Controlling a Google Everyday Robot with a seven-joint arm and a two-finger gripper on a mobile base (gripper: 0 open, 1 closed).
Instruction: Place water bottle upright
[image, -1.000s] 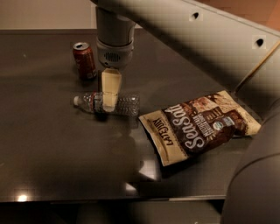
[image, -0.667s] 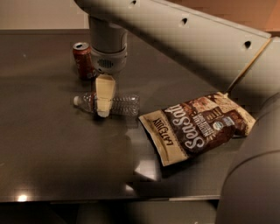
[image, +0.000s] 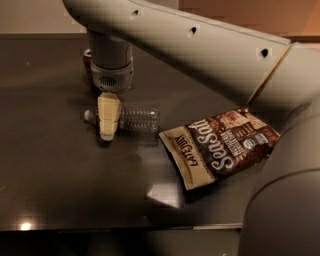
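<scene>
On the dark table (image: 60, 180), which filled most of the view, the big pale arm (image: 200, 50) reached in from the right and ended at the far left with its wrist pointing straight down. A brown snack bag (image: 220, 147) lay flat to the right of the middle, near the bottle but not touching it as far as I could see. The water bottle (image: 137, 120) lay on its side at the left, with its length running left to right and its white cap at the left end. It was small, clear and ribbed, and it looked empty or nearly empty, so I judged it light and easy to roll or crush. The gripper (image: 107, 131) hung directly over the neck part of the bottle, low enough to cover it, and hid the label there. If the gripper was spread or was already pinching the bottle I could not tell, because the bottle crossed behind it. A red can (image: 87, 62) stood on the far side, mostly hidden by the wrist. In my judgement the step in hand was the grasp of the lying bottle, and the standing up was not yet done. The next move called for a firm hold near the neck, then a lift and a quarter turn so the base pointed down, and a gentle release on bare table away from the can and the bag.
</scene>
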